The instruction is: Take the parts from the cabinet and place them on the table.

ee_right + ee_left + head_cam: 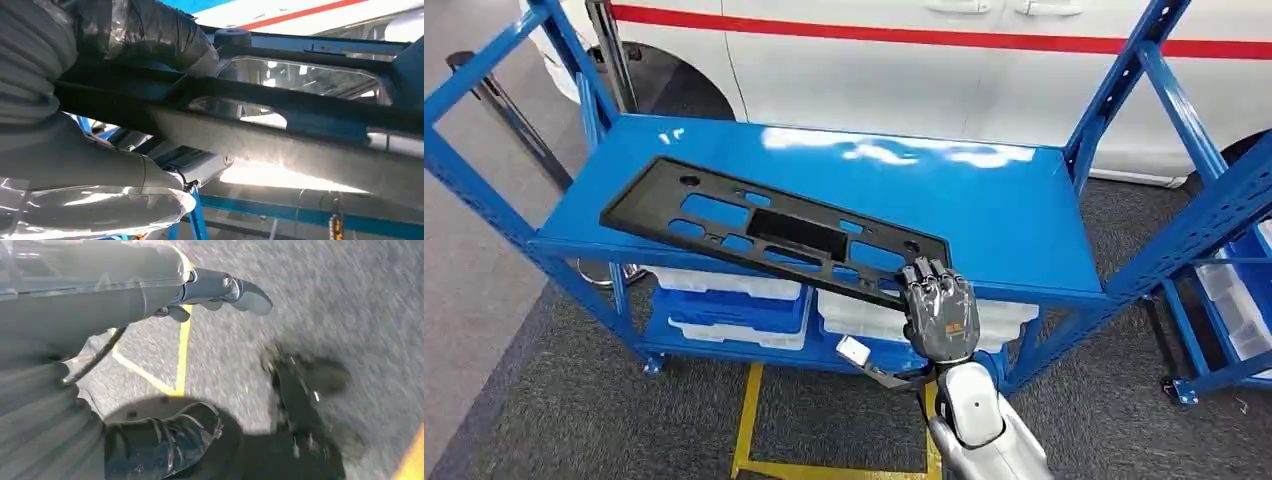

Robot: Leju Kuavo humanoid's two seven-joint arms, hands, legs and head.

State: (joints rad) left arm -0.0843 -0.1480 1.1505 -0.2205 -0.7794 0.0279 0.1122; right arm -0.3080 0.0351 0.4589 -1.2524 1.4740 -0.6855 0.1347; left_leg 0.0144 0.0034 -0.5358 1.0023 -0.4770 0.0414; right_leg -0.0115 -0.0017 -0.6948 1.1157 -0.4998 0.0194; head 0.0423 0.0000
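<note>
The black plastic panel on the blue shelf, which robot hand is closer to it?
Right. The right hand grips the black panel at its near end. The left hand hangs down over the grey floor, away from it.

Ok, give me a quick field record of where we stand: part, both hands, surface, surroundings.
part: long black plastic panel with cut-outs, lying across the blue shelf top, its near end past the front edge
right robot hand: grips the panel's near end
left robot hand: hangs over the grey floor, holds nothing, fingers apart
lower shelf: white and blue trays
background: white vehicle with a red stripe
</note>
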